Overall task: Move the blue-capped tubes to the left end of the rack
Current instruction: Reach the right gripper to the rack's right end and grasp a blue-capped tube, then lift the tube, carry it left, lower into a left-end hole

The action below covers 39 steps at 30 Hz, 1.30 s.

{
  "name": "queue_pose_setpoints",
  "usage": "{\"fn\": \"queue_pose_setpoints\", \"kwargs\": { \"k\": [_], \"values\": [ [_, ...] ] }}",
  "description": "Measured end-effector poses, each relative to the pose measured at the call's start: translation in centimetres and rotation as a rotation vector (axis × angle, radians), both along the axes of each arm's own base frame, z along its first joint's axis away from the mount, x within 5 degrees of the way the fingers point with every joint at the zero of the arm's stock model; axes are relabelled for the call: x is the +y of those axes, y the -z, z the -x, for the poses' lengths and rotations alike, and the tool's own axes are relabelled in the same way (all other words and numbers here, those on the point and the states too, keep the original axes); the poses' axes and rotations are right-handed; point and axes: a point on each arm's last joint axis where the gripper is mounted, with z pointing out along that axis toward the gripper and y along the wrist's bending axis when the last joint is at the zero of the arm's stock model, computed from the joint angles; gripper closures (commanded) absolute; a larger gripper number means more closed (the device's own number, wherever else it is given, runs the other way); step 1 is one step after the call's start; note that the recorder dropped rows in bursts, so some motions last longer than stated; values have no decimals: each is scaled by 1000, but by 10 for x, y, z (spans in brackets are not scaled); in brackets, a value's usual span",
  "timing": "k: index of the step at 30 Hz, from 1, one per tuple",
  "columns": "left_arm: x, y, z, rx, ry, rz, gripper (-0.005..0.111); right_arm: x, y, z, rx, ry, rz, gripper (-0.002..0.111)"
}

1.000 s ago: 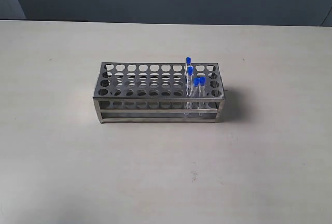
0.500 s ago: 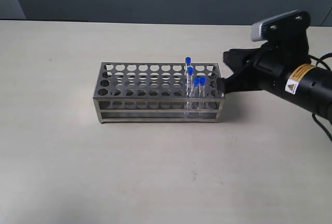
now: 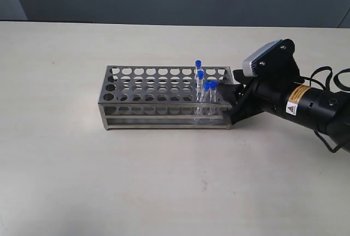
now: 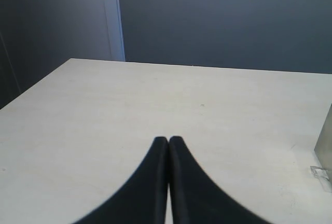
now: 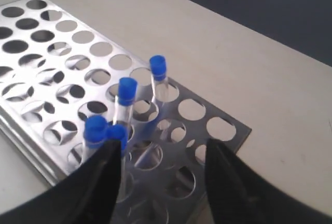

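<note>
Blue-capped tubes cluster at the rack end nearest the right edge of the bench | my right gripper half open, empty, just beside them | my left gripper closed, empty | I should straddle one tube only, then lift straight up, clear of neighbours.

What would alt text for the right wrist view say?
The open right gripper hovers over the end of the rack where four blue-capped tubes stand clustered, one finger close beside the nearest two. All other visible holes are empty.
</note>
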Motion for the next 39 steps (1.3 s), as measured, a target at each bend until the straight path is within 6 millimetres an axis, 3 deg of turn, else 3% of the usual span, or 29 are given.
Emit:
{"fn": "queue_pose_setpoints", "kwargs": {
  "k": [13, 24, 28, 31, 35, 39],
  "values": [
    [0, 0, 0, 0, 0, 0, 106, 4, -5, 1, -37, -82, -130, 60],
    [0, 0, 0, 0, 0, 0, 106, 7, 22, -15, 35, -56, -128, 60],
    [0, 0, 0, 0, 0, 0, 106, 8, 23, -17, 32, -56, -131, 60],
    [0, 0, 0, 0, 0, 0, 106, 8, 23, -17, 32, -54, -133, 74],
    [0, 0, 0, 0, 0, 0, 106, 9, 23, -17, 28, -59, -137, 109],
    [0, 0, 0, 0, 0, 0, 106, 10, 22, -17, 28, -67, -152, 108]
  ]
}}
